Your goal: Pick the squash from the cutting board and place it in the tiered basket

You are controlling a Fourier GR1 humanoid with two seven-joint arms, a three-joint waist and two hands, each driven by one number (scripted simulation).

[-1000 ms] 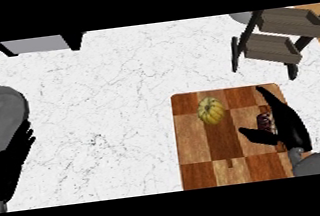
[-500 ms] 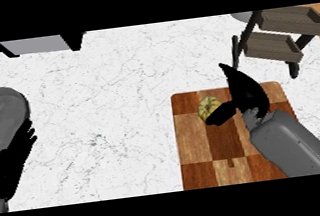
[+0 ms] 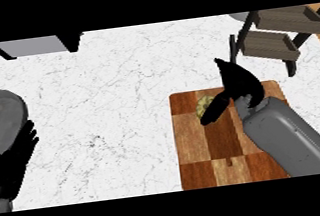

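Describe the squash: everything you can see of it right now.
The squash is small, rounded and mottled yellow-green. It appears to rest on the wooden board, near the board's far edge and left of its middle. Only its left part shows, because the open right hand is above it with the thumb crossing its right side. I cannot tell whether the thumb touches it.

A white, grey-veined marble tabletop (image 3: 116, 85) is shown; a checkered wooden cutting board (image 3: 197, 148) is laid flat on its near right part; a tiered basket (image 3: 276, 45) is set at its far right corner.
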